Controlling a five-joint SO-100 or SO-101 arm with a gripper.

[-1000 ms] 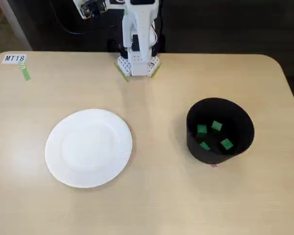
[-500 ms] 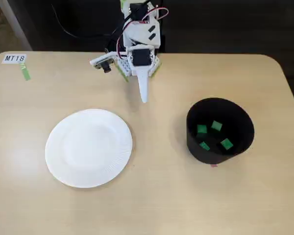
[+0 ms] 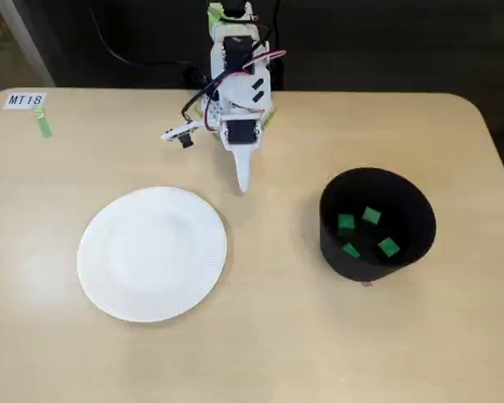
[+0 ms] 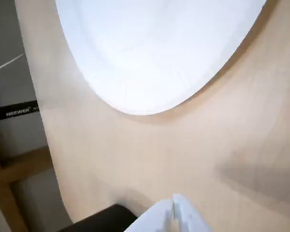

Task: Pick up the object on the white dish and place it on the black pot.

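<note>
At the bottom centre of the wrist view, we see the jaws (image 4: 174, 205) as two white tips pressed together, with only a thin seam between them and nothing held. In the fixed view the jaws (image 3: 242, 180) show as one white point aimed down the frame, over bare table (image 3: 260, 336) just above and to the right of the white dish (image 3: 109, 277). Behind them, the white arm (image 3: 239, 101) folds back toward the top centre of the frame, with red and black wires looping off its left side.

We find the white dish at lower left of the fixed view, round, with a ribbed rim, and with nothing on it. The wrist view shows the white dish (image 4: 154, 53) filling the upper part of the frame.

At right of the fixed view stands the black pot (image 3: 336, 243), well apart from the dish. Inside it lie four small green cubes (image 3: 370, 216), spread loosely across the floor of the pot.

At upper left, a small white label (image 3: 25, 100) sits on the table.
</note>
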